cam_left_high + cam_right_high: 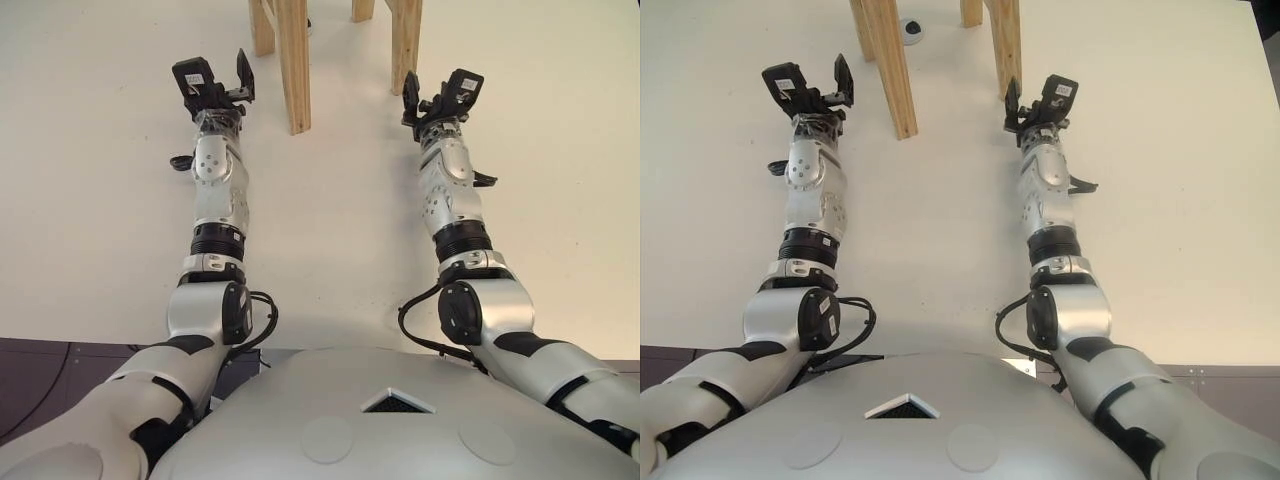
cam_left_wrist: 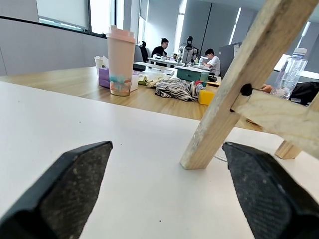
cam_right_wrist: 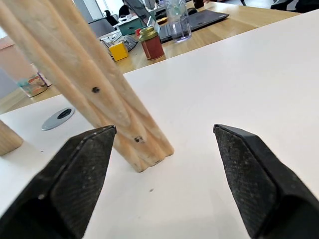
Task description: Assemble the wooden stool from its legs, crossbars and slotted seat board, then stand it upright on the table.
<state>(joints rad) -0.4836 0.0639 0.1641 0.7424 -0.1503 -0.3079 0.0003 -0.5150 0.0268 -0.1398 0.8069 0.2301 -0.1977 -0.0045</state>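
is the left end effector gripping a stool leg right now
No, the left end effector is open and empty, with the nearest stool leg standing on the white table beside it, untouched.

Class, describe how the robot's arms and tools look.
The left arm and right arm are silver shells with black ribbed joints; a black cable loops at each elbow. The left tool and right tool are black, with two wedge-shaped fingers and a white label.
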